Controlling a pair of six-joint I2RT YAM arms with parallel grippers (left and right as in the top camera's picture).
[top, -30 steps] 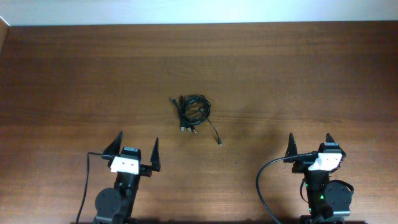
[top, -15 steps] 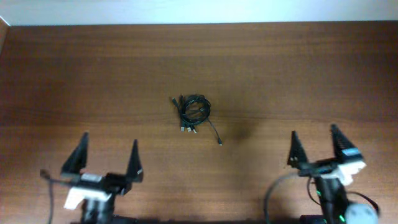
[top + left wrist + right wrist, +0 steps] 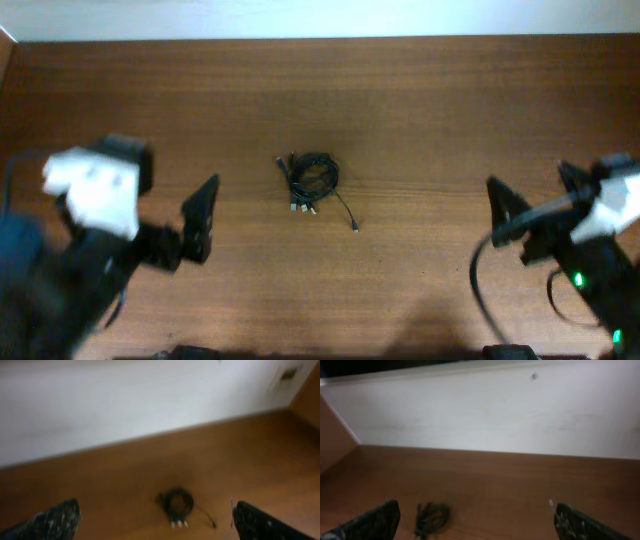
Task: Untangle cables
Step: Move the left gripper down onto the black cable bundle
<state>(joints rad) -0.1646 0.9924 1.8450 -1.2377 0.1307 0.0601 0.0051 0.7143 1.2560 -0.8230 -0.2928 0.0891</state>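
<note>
- Cables: thin black cords wound into one small, tight coil, lying flat near the middle of the desk. Several small plug ends stick out side by side on the coil's near side. One loose strand trails off toward my right and the near edge, ending in a single small plug apart from the coil.
- Left hand: spread wide, holding nothing. Its two dark fingers sit at the bottom corners of the left wrist view, with the coil between them but farther out on the desk. From overhead the hand is blurred, raised over the near left part of the desk and well apart from the coil.
- Right hand: spread wide, holding nothing, over the near right part of the desk and well apart from the coil. In the right wrist view the coil lies low and left, just beside the left finger's tip.
- Desk: dark brown wood grain. Between the coil and either hand only wood shows.
- Wall: pale and plain, rising from the desk's far edge, with one small dark spot high up.
- Side panel: brown board meeting the wall at the desk's left end.
- Arm wire: a thicker black lead looping beside my right arm, clear of the coil.
- Wall fitting: a small pale plate high on the wall, too blurred to identify.
</note>
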